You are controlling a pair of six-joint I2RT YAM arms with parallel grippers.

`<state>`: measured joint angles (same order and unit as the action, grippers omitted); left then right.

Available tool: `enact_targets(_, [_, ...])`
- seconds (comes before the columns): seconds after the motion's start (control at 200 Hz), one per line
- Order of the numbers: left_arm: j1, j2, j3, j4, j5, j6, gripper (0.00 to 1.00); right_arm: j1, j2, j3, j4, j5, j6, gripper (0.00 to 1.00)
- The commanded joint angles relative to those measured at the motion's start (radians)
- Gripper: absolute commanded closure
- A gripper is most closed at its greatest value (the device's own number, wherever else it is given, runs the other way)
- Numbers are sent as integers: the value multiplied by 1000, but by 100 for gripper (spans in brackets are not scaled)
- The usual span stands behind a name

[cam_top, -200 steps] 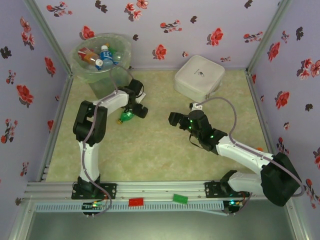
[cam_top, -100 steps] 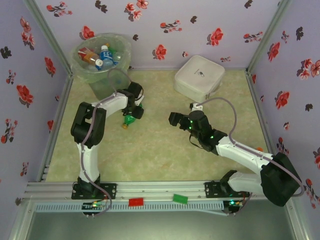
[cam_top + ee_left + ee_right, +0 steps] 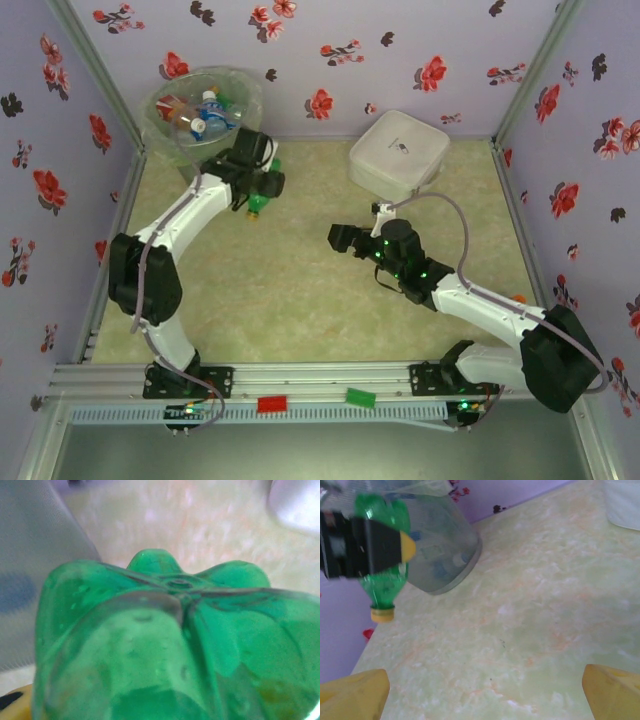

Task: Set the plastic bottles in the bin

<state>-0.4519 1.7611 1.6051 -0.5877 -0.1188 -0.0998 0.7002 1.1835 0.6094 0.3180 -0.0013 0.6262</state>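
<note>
**Green bottle in hand, one short carry from the bin.**

From above, the left fingers point(image 3: 268, 181) are clamped on a green bottle point(image 3: 258, 204), cap down, just beside the bin point(image 3: 185, 160), where other bottles point(image 3: 205, 108) lie. I'd say the carry is under way, and the next move means raising the bottle over the rim before letting go. The right fingers point(image 3: 338, 236) gape wide, holding nothing, well apart from the bin and near a white box point(image 3: 398, 152). The left wrist view has the bottle's lobed base up close, with the bin wall just beside it. In the right wrist view the bottle hangs neck-down in front of the bin, over a pale green marbled counter point(image 3: 300, 295), with purple flowered walls point(image 3: 470, 40) behind.
</note>
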Motion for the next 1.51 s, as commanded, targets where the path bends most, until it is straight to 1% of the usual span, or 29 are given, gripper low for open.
enact_targets(0.0, [6, -28, 169, -30, 27, -15, 50, -7, -6, 20, 49, -33, -44, 0])
enact_targets(0.11, [37, 26, 389, -97, 50, -28, 50, -7, -1, 23, 40, -26, -53, 0])
enact_targets(0.24, [117, 127, 643, -130, 112, -100, 50, -7, 2, 23, 27, -16, -57, 0])
enact_targets(0.38, [221, 276, 915, -149, 182, -248, 50, -7, -8, 21, 12, -7, -62, 0])
enact_targets(0.475, [286, 350, 1002, -100, 229, -374, 51, -7, -23, 20, -5, -1, -67, 0])
enact_targets(0.54, [321, 377, 1010, -51, 229, -438, 51, -7, -38, 16, -19, 6, -70, 0])
enact_targets(0.62, [349, 389, 972, 15, 232, -505, 51, -7, -58, 7, -29, 19, -73, 0])
enact_targets(0.795, [351, 392, 859, 136, 232, -564, 51, -7, -90, -5, -59, 47, -84, 0])
enact_targets(0.925, [349, 422, 839, 135, 236, -585, 51, -8, -101, -11, -68, 55, -82, 0])
enact_targets(1.055, [340, 448, 837, 113, 239, -568, 49, -7, -116, -14, -69, 64, -80, 0])
enact_targets(1.12, [337, 457, 841, 103, 237, -559, 44, -7, -123, -16, -73, 70, -82, 0])
enact_targets(1.155, [338, 460, 848, 94, 233, -551, 37, -7, -128, -17, -75, 73, -83, 0])
enact_targets(1.18, [337, 463, 854, 84, 229, -547, 27, -7, -129, -16, -77, 74, -83, 0])
enact_targets(1.2, [337, 464, 862, 76, 225, -542, 17, -7, -130, -16, -77, 75, -83, 0])
enact_targets(1.22, [337, 466, 867, 69, 222, -537, 5, -7, -132, -16, -79, 76, -83, 0])
enact_targets(1.23, [337, 467, 871, 63, 221, -535, 1, -7, -133, -16, -79, 76, -83, 0])
enact_targets(1.36, [337, 453, 899, 28, 194, -499, 0, -7, -132, -15, -81, 80, -83, 0])
enact_targets(1.5, [338, 390, 864, 24, 149, -458, 0, -7, -128, -13, -76, 81, -83, 0])
